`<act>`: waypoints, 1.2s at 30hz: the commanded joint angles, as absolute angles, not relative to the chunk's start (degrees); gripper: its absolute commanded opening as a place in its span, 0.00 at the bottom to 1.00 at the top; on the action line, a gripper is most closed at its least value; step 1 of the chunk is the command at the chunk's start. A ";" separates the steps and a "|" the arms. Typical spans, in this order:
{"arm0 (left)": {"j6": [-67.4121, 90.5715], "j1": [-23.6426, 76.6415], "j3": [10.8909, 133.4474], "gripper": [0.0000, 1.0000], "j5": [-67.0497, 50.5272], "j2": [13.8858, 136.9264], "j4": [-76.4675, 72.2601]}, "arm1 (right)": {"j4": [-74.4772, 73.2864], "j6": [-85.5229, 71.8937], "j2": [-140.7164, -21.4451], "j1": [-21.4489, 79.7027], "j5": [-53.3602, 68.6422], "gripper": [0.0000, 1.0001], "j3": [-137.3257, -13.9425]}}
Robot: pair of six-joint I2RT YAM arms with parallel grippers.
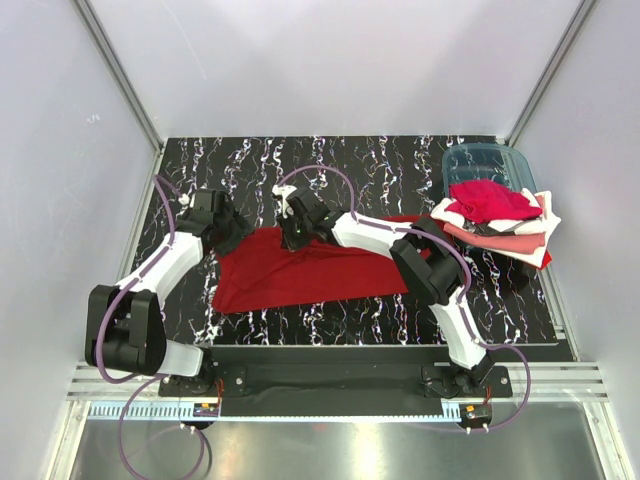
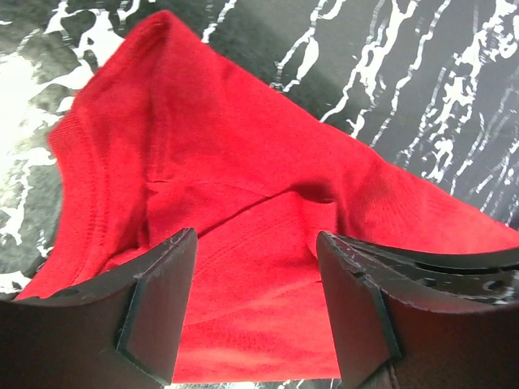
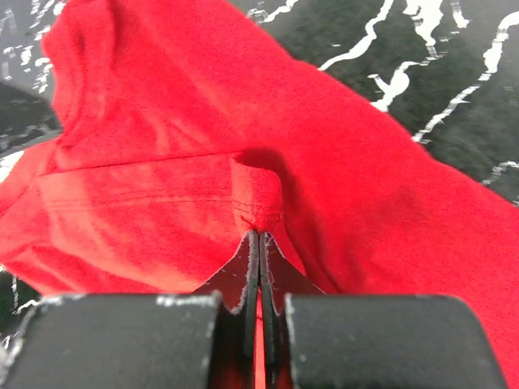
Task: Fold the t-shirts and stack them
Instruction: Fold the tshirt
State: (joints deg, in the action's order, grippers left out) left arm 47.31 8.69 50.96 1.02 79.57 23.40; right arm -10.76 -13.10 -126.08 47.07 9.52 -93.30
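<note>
A large deep red t-shirt (image 1: 300, 278) lies spread on the black marbled table (image 1: 400, 170). My left gripper (image 1: 236, 232) hovers at its upper left edge, open. In the left wrist view its jaws (image 2: 255, 243) stand wide apart with the red cloth (image 2: 243, 178) beneath and between them. My right gripper (image 1: 297, 233) is at the shirt's upper edge near the middle. In the right wrist view it (image 3: 259, 237) is shut on a pinched fold of the stitched hem (image 3: 258, 198). Other t-shirts, red, pink and white, lie piled (image 1: 497, 215) at the right.
A teal translucent bin (image 1: 485, 163) stands at the back right, partly under the pile of shirts. White walls enclose the table on three sides. The arm bases sit on the near rail (image 1: 340, 380).
</note>
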 commanded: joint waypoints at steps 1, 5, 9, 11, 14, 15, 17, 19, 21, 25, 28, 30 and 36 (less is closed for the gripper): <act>45.70 8.61 51.15 0.65 -2.11 80.15 20.39 | -6.42 -13.27 -122.35 47.55 14.32 0.00 -91.24; 44.91 8.61 51.59 0.63 -2.55 81.21 20.30 | -5.10 -13.97 -119.10 47.55 14.76 0.00 -88.60; 43.60 10.02 51.59 0.63 -0.27 80.86 21.62 | -4.22 -15.12 -116.72 47.46 15.38 0.00 -84.65; 43.59 10.55 50.89 0.63 1.93 80.07 21.27 | -3.26 -15.99 -114.63 47.55 15.21 0.00 -82.72; 43.07 11.07 49.84 0.63 1.49 79.98 20.92 | -1.41 -16.96 -110.41 47.55 15.21 0.00 -78.06; 42.89 11.25 49.57 0.63 1.23 79.98 21.01 | -1.15 -17.48 -109.26 47.55 15.12 0.01 -77.00; 42.10 11.86 48.87 0.63 0.88 80.16 21.09 | -0.70 -19.94 -107.24 47.46 15.29 0.04 -74.45; 41.75 13.00 47.82 0.63 0.53 79.72 21.36 | -1.75 -22.05 -106.44 47.55 16.95 0.06 -73.30; 41.75 14.14 46.85 0.63 0.79 78.84 21.27 | -2.37 -23.11 -105.65 47.46 16.61 0.07 -71.12; 41.05 16.61 44.83 0.64 2.90 75.51 21.44 | -2.11 -24.70 -104.15 47.37 13.98 0.27 -67.33; 39.90 16.70 43.51 0.64 4.13 74.36 21.62 | -0.62 -26.18 -104.15 47.02 13.97 0.28 -64.87; 40.16 16.70 43.24 0.65 6.31 74.01 22.85 | -0.09 -27.24 -103.45 46.85 13.45 0.27 -62.60; 40.52 16.61 42.89 0.65 7.90 71.02 22.85 | 7.66 -24.71 -100.98 46.85 12.31 0.61 -60.89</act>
State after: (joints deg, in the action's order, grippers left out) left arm 41.39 16.73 42.78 4.93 73.54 23.75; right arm 1.74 -26.00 -104.44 47.03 14.00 -58.83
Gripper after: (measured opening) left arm 0.650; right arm 0.597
